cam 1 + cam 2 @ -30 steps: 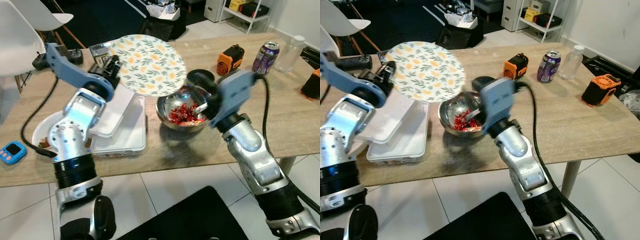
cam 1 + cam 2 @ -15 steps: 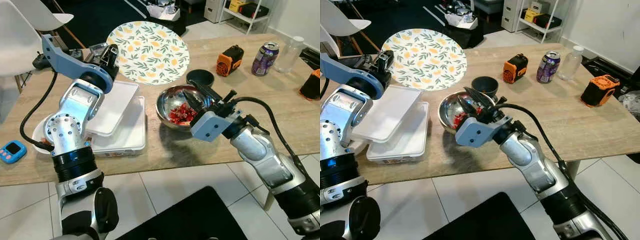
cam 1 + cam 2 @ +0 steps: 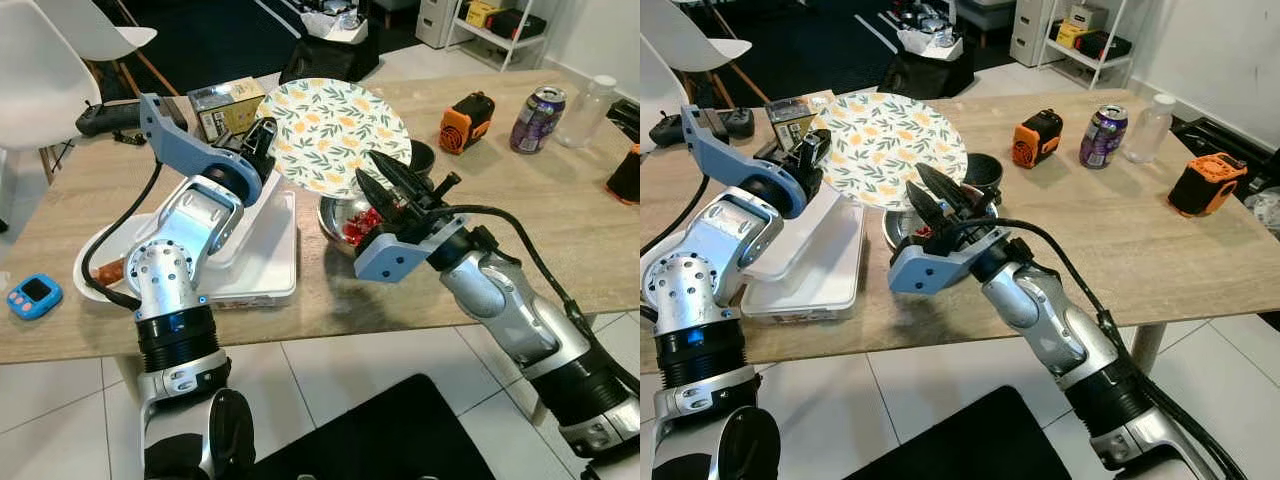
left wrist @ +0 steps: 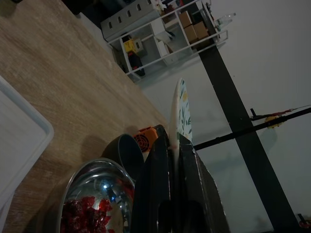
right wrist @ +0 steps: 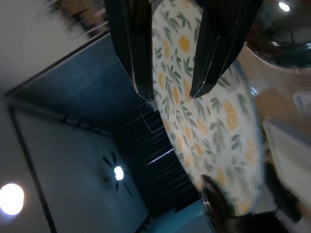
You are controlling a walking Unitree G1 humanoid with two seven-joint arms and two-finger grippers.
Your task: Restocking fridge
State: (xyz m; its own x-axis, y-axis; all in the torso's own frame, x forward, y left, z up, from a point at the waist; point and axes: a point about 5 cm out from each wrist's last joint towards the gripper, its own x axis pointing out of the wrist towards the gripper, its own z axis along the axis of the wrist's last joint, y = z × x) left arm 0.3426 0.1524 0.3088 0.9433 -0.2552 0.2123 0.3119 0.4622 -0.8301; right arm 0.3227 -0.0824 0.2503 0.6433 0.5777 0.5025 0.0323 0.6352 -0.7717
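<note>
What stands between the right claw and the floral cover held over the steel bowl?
Nothing visible does. The left claw is shut on the edge of the floral cover, holding it tilted above the steel bowl of red pieces. The open right claw sits just before the cover's near rim, with only air between them.

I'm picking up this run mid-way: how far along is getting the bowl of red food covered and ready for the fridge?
Nothing looks finished yet. The metal bowl of red food sits uncovered on the table. In hand: the left gripper pinches the floral cover by its edge, holding it tilted above the bowl, while the right gripper, fingers open, reaches toward it. Left: seat the cover and carry the bowl away.
</note>
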